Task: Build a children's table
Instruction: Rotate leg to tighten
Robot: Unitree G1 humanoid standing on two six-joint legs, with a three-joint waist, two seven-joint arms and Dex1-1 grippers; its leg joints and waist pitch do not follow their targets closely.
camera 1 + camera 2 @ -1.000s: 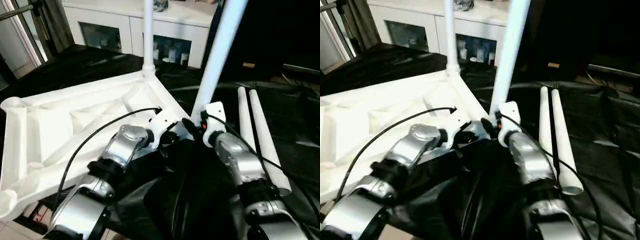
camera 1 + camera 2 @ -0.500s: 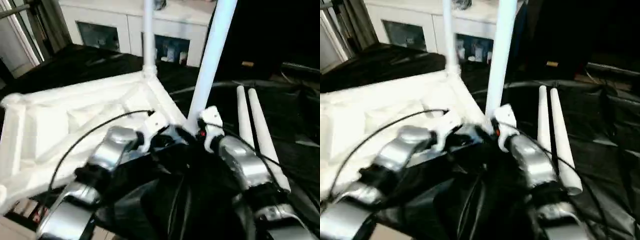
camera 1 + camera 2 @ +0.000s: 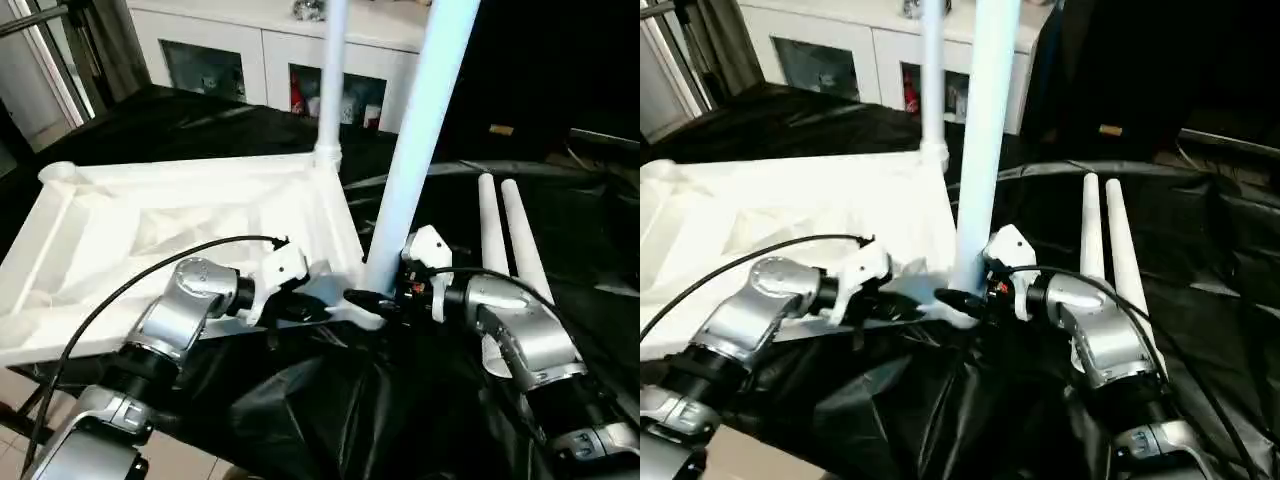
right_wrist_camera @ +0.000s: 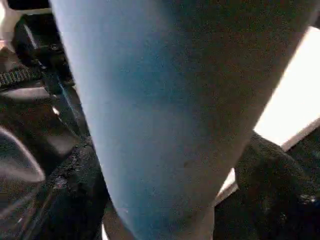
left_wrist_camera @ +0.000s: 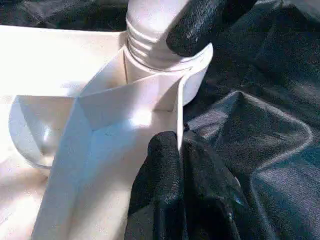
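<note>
The white tabletop (image 3: 180, 215) lies upside down on the black-draped work table. One white leg (image 3: 331, 70) stands in its far corner socket. A second leg (image 3: 418, 140) rises from the near corner socket (image 5: 165, 60), leaning slightly right. My right gripper (image 3: 384, 292) is shut on the base of this leg, with a black finger (image 4: 75, 185) on each side. My left gripper (image 3: 335, 303) is shut on the tabletop's rim wall (image 5: 177, 115) right beside that socket. Two loose legs (image 3: 505, 240) lie side by side on the cloth to the right.
A white cabinet (image 3: 260, 50) with glass doors stands behind the work table. The black cloth (image 3: 330, 410) bunches in folds between my forearms. A cable (image 3: 150, 275) loops over my left wrist.
The tabletop has turned and slid to the right, carrying both standing legs with it. Both forearms have swung outward. The loose legs stay put.
</note>
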